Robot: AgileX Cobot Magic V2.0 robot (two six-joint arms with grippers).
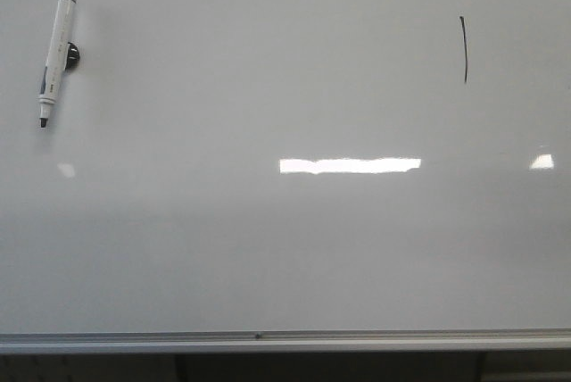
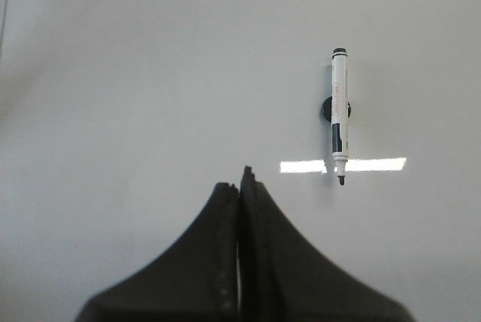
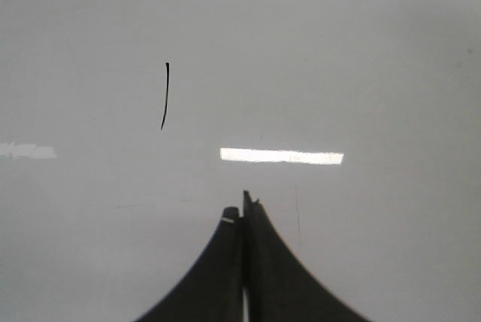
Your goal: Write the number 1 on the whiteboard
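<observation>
Left tool [image 2: 240,186]: fingers pressed together, nothing between them, tips hanging over bare board. Right tool [image 3: 244,205]: same, fingers pressed together w/ nothing pinched; a small pale spot shows on one finger tip, can't tell what it is. Neither tool shows in the front view.

No containers anywhere.

Whiteboard [image 1: 268,248] fills nearly every view, glossy, w/ bright light reflections across the middle. Grey rail [image 1: 285,341] runs along its lower edge; below that it's dark and hard to make out.

Number 1 [image 1: 464,49] sits in the upper right part of the board in the front view: thin black stroke, slightly curved, roughly vertical. Right wrist view also catches it [image 3: 164,96], well apart from that tool's tips, nothing covering it.

Marker [image 1: 55,58] is at the upper left of the board, well apart from the stroke: white body, black cap end up, dark tip down, slightly tilted. A small black round holder [image 1: 72,55] sits just beside its middle, partly hidden behind the barrel. Left wrist view shows the marker [image 2: 340,115] near that tool but not touching.
</observation>
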